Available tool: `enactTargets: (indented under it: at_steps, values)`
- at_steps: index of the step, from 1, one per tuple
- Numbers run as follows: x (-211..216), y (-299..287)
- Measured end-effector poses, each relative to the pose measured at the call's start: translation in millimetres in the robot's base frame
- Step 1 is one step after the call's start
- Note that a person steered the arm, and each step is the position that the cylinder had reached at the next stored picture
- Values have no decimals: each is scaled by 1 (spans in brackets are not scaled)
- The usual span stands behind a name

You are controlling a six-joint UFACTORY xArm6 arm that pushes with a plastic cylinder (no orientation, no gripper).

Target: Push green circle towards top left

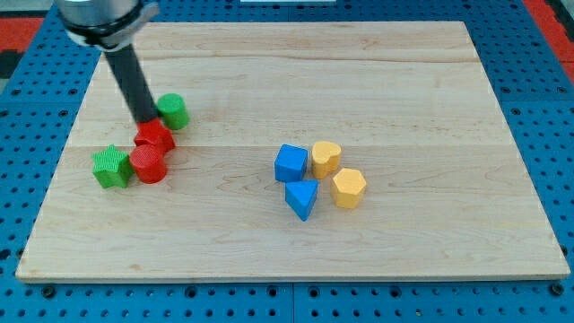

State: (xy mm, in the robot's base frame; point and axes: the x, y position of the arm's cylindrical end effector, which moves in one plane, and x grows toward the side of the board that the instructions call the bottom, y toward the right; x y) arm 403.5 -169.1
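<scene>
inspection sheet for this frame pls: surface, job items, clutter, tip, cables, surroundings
Surface: pale wooden board, lying flat.
Job's things: green circle block, towards the view's left.
Clutter: red star block, red cylinder block, green star block; mid-board a blue cube, blue wedge block, two yellow blocks.
Tip: my tip just left of the green circle, above the red star.
Cables: nothing seen.
Surroundings: blue perforated base.

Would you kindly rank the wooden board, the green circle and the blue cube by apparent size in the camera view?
1. Wooden board, by far the largest.
2. Blue cube and green circle: they look alike, so I would not rank them.
</scene>
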Motion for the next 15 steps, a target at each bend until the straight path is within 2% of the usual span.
enactTargets:
  at_steps: [1, 2, 3, 6, 8, 9, 11, 13, 14, 15]
  values:
    - [-11, 32]
    - [-15, 92]
    - [-29, 116]
    - [-31, 123]
    - [-54, 100]
    - [-67, 69]
    - [-40, 50]
    - [-100, -35]
    - [-46, -10]
    - [-40, -77]
